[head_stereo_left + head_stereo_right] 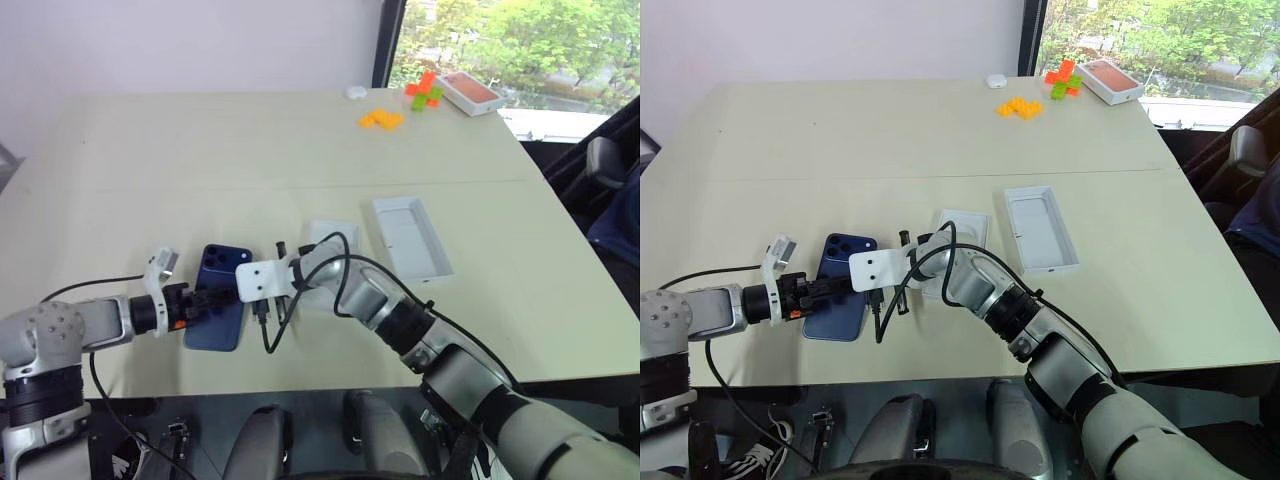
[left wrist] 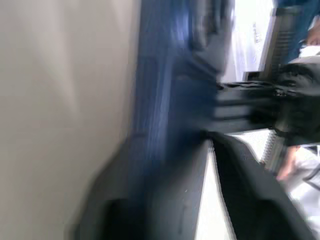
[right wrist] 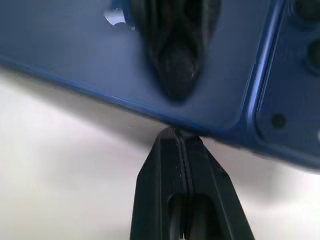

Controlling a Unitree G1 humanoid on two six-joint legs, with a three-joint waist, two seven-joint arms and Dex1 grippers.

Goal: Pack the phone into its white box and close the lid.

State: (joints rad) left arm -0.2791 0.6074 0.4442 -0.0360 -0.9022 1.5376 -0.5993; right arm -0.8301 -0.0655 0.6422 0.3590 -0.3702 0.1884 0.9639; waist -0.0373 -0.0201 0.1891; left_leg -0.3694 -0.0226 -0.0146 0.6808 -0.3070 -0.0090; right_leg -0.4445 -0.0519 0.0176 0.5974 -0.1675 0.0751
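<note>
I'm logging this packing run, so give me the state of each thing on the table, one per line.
phone: back up on the table, out of its box.
white box: open, no phone inside.
lid: off, lying inside up beside the box.
orange-topped box: closed, at the far corner.
left gripper: over the phone's back.
right gripper: fingers shut, tips at the phone's right edge.

Soft window daylight, blurred wrist views.
</note>
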